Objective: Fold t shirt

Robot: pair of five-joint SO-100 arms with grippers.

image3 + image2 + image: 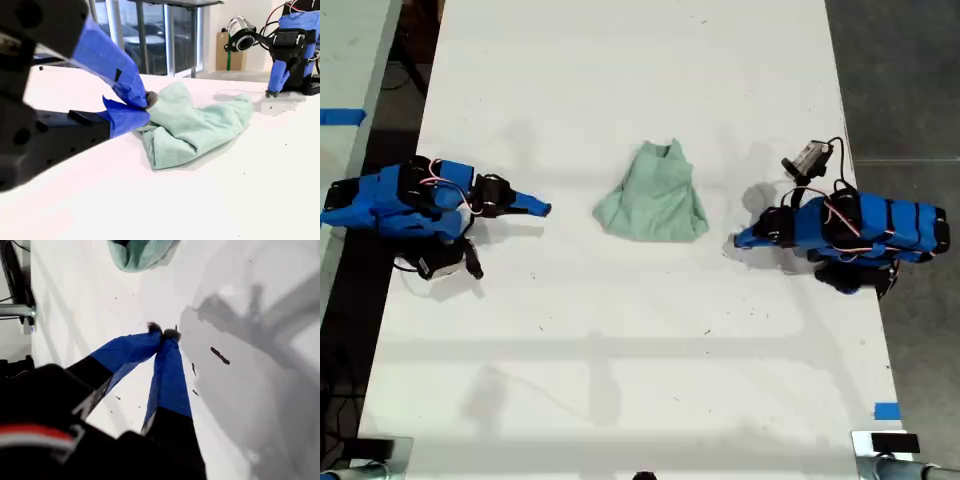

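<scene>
The t shirt [655, 197] lies in a crumpled pale mint-green heap at the middle of the white table [620, 350]. My first gripper [738, 240] rests low at the exterior view's right, shut with its blue tips touching [162, 333] and nothing between them. The t shirt [140, 252] shows a short way ahead of it. My second gripper [542, 209] sits at the exterior view's left, also shut [146, 101] and empty. It points at the t shirt [195, 125], with a gap of bare table between them in the exterior view. The first arm [295, 45] stands beyond the cloth.
Blue tape marks [886, 410] sit near the table's front corner at the exterior view's right, and another strip [340, 116] lies on a second surface at the exterior view's left. Dark floor [900, 80] borders the table. Small dark specks [220, 356] dot the tabletop.
</scene>
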